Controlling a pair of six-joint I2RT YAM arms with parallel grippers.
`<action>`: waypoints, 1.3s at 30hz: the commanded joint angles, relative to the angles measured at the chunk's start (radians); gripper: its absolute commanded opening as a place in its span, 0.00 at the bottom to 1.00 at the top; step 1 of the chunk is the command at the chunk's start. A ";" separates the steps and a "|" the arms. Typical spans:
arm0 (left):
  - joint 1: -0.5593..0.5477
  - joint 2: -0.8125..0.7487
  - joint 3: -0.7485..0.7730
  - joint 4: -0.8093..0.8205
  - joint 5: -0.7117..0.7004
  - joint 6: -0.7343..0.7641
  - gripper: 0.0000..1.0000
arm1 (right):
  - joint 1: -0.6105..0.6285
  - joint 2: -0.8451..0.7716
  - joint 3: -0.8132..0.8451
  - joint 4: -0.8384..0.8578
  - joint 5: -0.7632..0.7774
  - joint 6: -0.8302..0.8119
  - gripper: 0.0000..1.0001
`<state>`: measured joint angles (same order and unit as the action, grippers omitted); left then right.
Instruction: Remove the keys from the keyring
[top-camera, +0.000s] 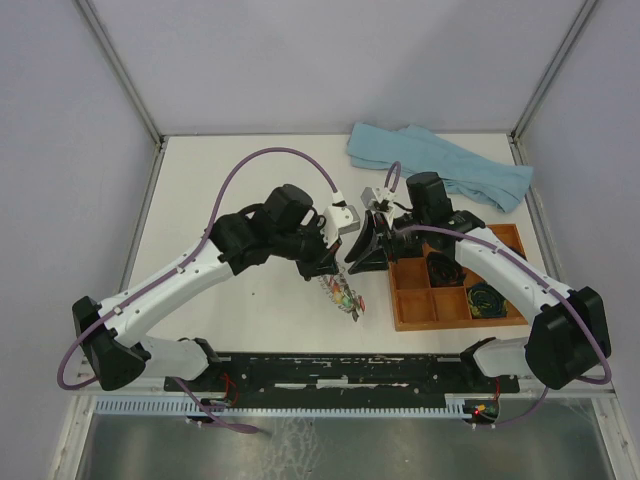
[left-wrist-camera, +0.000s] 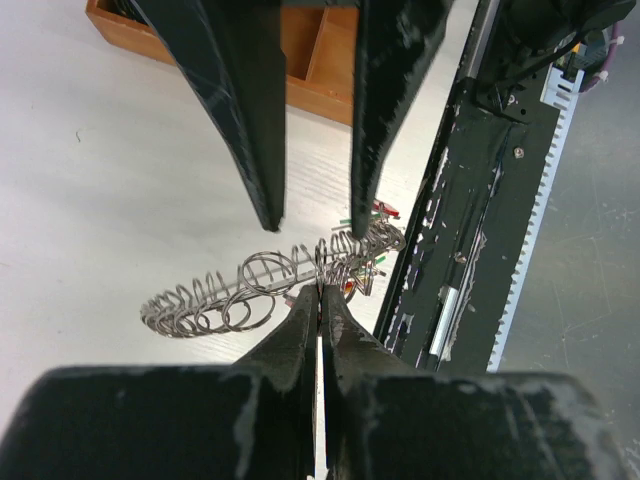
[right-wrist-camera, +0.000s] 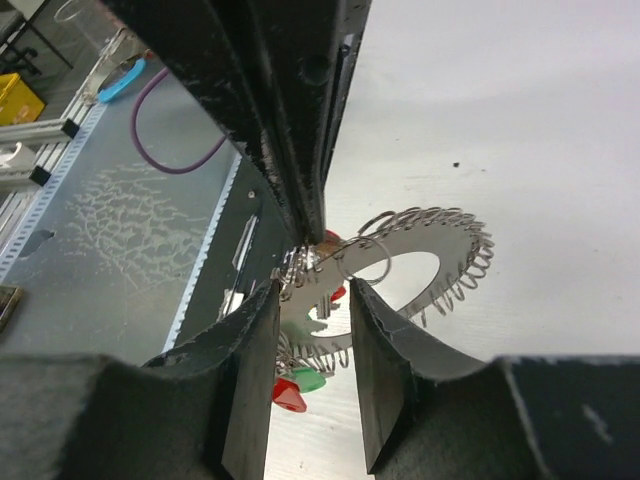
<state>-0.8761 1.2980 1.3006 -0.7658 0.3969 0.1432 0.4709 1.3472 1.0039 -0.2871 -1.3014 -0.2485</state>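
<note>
Left gripper was pinched shut on the rim of the keyring, holding it well above the table, just beside the tray. Right gripper stood about half open, fingers just short of the ring's near edge and clamping nothing visible. Keys hung bunched at that edge. Ring is probably light, stiff, slippery metal with springy loops. Best to grab a plastic key head, not the wire.
</note>
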 joint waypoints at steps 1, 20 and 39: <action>0.009 -0.042 0.005 0.105 0.049 0.020 0.03 | 0.043 -0.014 0.043 -0.132 -0.074 -0.190 0.41; 0.013 -0.036 -0.029 0.158 0.099 0.004 0.03 | 0.061 -0.013 0.033 -0.021 0.006 -0.060 0.28; 0.044 -0.291 -0.377 0.639 0.093 -0.150 0.38 | 0.055 -0.021 0.127 -0.296 -0.031 -0.284 0.01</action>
<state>-0.8455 1.1549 1.0649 -0.4561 0.4786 0.0914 0.5274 1.3472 1.0710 -0.5320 -1.2800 -0.4808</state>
